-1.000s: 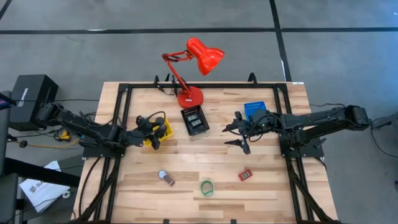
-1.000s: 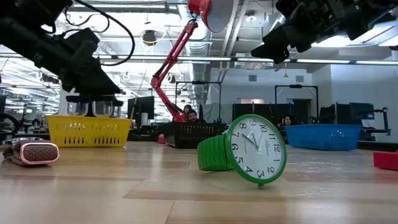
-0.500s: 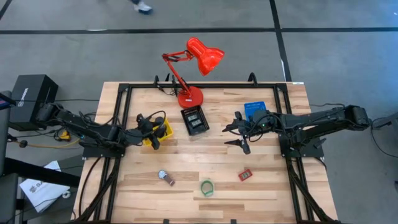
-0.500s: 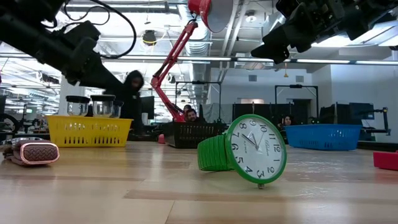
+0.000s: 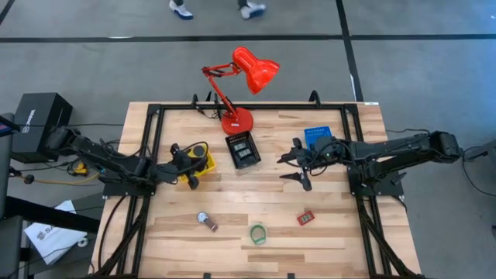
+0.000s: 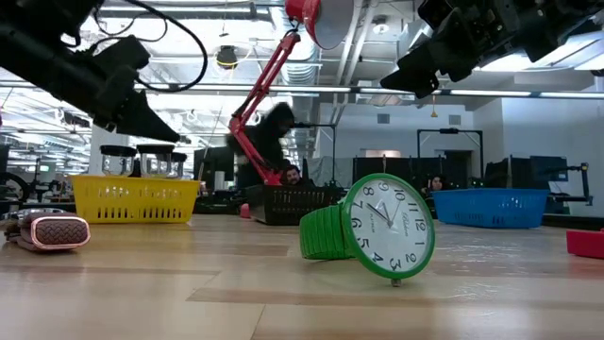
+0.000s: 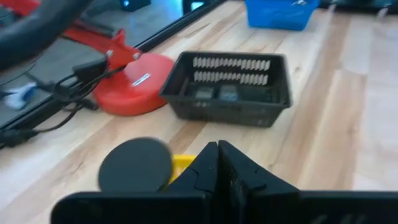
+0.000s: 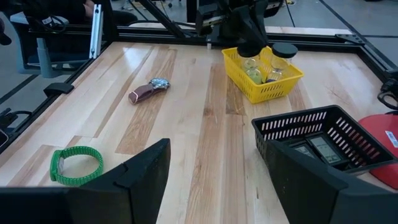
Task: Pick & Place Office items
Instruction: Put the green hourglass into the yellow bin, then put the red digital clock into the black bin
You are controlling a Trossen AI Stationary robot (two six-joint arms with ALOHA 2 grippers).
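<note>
My left gripper [image 5: 191, 163] [image 7: 217, 154] hangs shut over the yellow tray [image 5: 204, 163], with nothing between its fingers. Three clear jars with black lids [image 8: 250, 59] [image 8: 283, 57] stand in that tray, and one lid [image 7: 135, 165] shows just beside the fingertips. On the near part of the table lie a brown-strapped watch [image 5: 207, 222], a green watch [image 5: 257, 233] [image 6: 377, 231] and a small red piece [image 5: 305, 218]. My right gripper [image 5: 289, 167] [image 8: 211, 165] stays open in the air right of the black tray [image 5: 242, 150].
A red desk lamp [image 5: 236, 120] stands on its round base at the far middle, just behind the black tray, which holds small dark items. A blue tray [image 5: 318, 136] sits at the far right. Bare wood lies between the trays and the watches. A person passes behind the table.
My left gripper has shut above the yellow tray and rolled a little, staying over the jars, which have not moved. My right gripper has kept still. A person has walked past behind the table.
</note>
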